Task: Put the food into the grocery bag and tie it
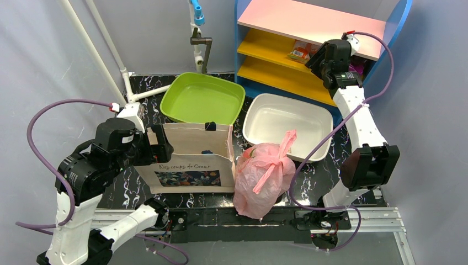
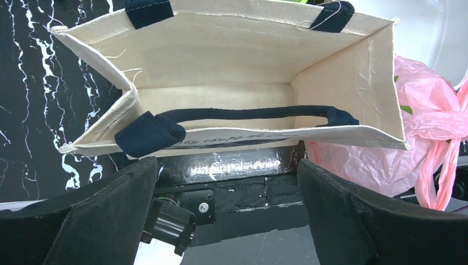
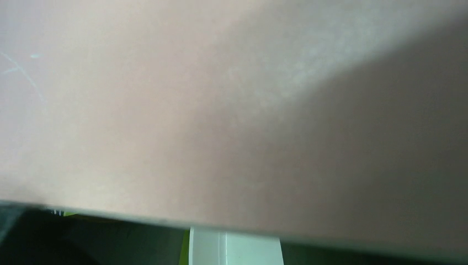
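The pink grocery bag (image 1: 259, 179) stands at the table's front middle, bulging, its handles knotted together on top (image 1: 282, 150). The food is inside it; only a patch of green (image 2: 406, 109) shows through the plastic. My left gripper (image 2: 229, 182) hangs open over the left edge of the beige tote, with nothing between its black fingers (image 2: 110, 204). It shows in the top view over the tote's left edge. My right gripper (image 1: 317, 58) is raised against the shelf unit, far from the bag. Its fingers do not show, and its wrist view is filled by the pink shelf board (image 3: 221, 110).
A beige canvas tote (image 1: 190, 157) with navy handles stands open left of the pink bag. Behind are a green tub (image 1: 203, 99) and a white tub (image 1: 284, 124). The blue shelf unit (image 1: 309, 41) with yellow shelves holds a small packet (image 1: 301, 52).
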Controlling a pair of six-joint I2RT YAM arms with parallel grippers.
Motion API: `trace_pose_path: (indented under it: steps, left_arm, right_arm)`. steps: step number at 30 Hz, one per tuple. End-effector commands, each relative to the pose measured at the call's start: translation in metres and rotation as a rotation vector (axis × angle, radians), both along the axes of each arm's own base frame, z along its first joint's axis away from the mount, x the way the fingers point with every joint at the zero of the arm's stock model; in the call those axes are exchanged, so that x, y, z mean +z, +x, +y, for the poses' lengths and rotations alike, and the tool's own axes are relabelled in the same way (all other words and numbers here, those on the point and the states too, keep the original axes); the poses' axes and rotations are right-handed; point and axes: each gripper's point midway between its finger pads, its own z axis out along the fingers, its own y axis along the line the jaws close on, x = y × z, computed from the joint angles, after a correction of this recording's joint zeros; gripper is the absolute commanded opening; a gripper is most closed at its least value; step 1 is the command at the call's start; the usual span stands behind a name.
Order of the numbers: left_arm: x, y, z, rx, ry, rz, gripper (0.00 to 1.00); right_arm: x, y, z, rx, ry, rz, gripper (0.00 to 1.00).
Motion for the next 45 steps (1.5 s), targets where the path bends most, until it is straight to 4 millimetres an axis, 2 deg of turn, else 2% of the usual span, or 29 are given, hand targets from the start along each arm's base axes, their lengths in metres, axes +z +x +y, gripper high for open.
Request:
trace_pose_path:
  steps: [1,6,9,11,15,23,37,41,45]
  left_arm:
    - [-0.002,-0.001,0.008,0.029,0.031,0.009,0.98]
    - [-0.002,0.000,0.009,0.029,0.036,0.002,0.98]
    - [-0.003,0.000,0.009,0.031,0.036,0.000,0.98]
    - [-0.005,-0.001,0.009,0.029,0.033,0.001,0.98]
    - [-0.008,-0.002,0.008,0.024,0.029,0.004,0.98]
    - [-0.011,-0.007,0.011,0.024,0.032,0.007,0.98]
    - [-0.014,-0.010,0.016,0.025,0.052,0.010,0.98]
    - [-0.014,-0.009,0.015,0.022,0.052,0.008,0.98]
    - [-0.014,-0.009,0.016,0.022,0.061,0.010,0.98]
  right_arm:
    - [0.025,0.010,0.006,0.038,0.024,-0.105,0.64]
    - [0.041,0.000,0.010,0.043,0.087,-0.201,0.71]
    - [0.038,-0.008,-0.002,-0.043,0.115,-0.220,0.79]
    - [0.031,-0.010,-0.009,-0.096,0.145,-0.230,0.81]
    - [0.026,-0.010,-0.018,-0.185,0.208,-0.247,0.83]
    - [0.015,0.002,-0.022,-0.271,0.314,-0.251,0.82]
    - [-0.007,0.015,-0.018,-0.323,0.407,-0.207,0.73]
    - [-0.015,0.018,-0.016,-0.325,0.422,-0.194,0.64]
    - [-0.022,0.021,-0.014,-0.321,0.433,-0.180,0.50]
